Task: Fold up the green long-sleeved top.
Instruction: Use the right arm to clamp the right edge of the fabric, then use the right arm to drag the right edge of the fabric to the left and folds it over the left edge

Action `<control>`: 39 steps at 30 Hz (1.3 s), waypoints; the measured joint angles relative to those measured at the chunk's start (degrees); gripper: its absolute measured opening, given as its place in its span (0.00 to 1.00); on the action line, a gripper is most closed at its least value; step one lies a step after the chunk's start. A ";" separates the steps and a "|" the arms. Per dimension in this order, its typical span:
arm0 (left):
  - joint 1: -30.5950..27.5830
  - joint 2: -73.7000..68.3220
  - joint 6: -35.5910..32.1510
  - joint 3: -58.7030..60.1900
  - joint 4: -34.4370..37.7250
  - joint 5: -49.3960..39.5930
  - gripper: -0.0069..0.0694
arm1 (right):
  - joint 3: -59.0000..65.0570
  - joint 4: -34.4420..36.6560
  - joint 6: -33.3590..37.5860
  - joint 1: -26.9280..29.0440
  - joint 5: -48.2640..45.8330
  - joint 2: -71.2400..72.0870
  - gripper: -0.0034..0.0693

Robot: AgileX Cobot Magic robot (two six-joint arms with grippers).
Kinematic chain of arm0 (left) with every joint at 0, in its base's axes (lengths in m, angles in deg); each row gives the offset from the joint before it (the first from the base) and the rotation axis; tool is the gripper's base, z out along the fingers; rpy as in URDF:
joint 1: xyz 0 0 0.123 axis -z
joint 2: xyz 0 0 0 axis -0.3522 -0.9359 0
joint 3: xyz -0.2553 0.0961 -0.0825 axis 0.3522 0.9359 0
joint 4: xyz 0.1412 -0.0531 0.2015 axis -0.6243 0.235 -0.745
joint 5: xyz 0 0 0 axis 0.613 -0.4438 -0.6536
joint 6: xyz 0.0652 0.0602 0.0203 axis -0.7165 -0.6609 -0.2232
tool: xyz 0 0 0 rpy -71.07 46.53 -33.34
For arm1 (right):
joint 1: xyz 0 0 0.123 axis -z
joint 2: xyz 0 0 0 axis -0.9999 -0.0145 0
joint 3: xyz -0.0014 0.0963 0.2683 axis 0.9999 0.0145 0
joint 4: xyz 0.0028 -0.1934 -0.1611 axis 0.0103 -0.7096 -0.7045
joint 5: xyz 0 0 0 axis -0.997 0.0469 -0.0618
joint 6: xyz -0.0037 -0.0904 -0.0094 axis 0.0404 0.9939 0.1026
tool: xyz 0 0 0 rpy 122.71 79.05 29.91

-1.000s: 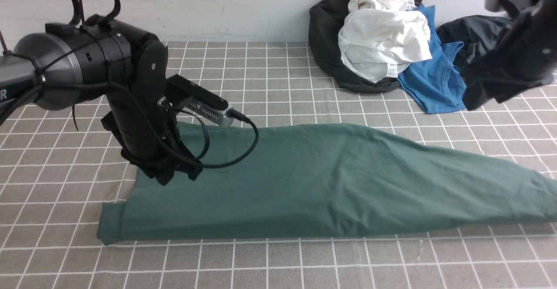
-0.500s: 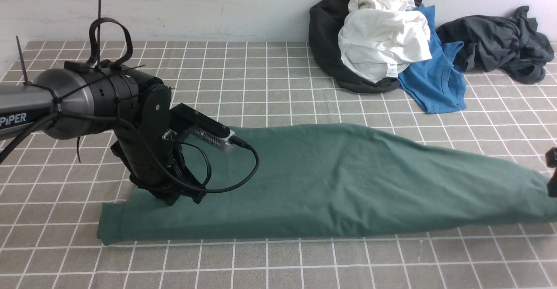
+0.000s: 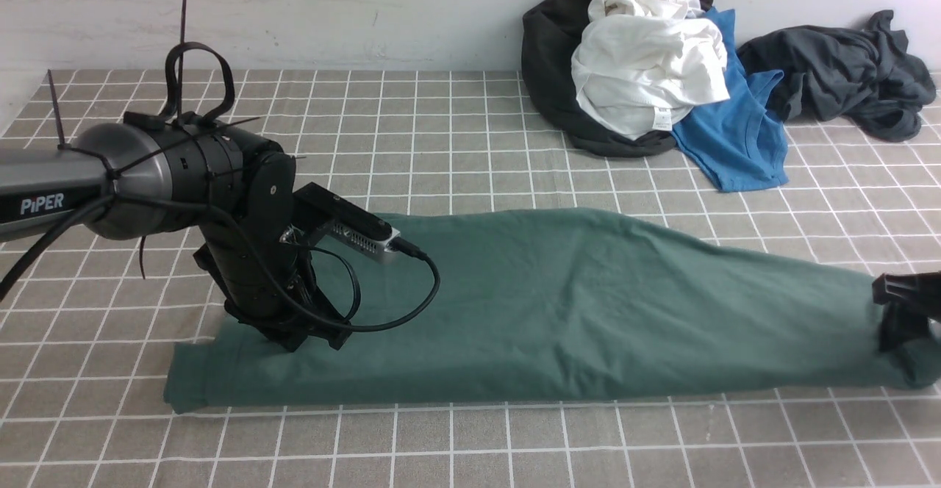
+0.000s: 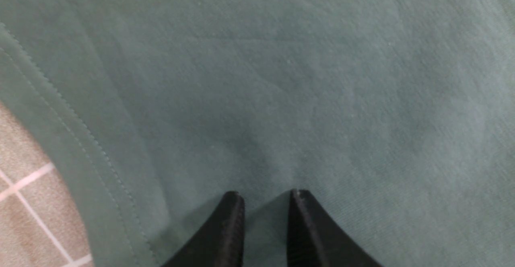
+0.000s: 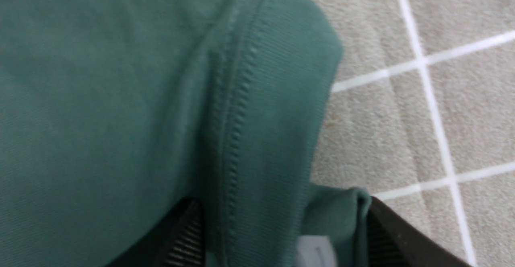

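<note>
The green top (image 3: 470, 311) is spread sideways across the near table (image 3: 588, 451), and I'd say we're at grabbing its far-right end. Right gripper (image 5: 285, 226) has fabric between wide-apart fingers, can't tell if pinched. Left gripper (image 4: 265, 202) is slightly parted over the cloth, seemingly empty. Next: secure that end, fold inward; bare grid lies nearer.
</note>
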State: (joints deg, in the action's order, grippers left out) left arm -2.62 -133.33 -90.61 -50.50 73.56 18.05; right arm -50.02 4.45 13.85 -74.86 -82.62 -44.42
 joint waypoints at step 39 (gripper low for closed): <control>-0.89 29.33 0.00 0.48 -2.15 -5.17 0.29 | -30.48 -0.56 -0.07 -44.73 -9.39 -1.46 0.12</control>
State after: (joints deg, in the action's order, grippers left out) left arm -3.51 -104.01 -90.61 -50.02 71.40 12.88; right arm -80.49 3.89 13.79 -119.59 -92.01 -45.89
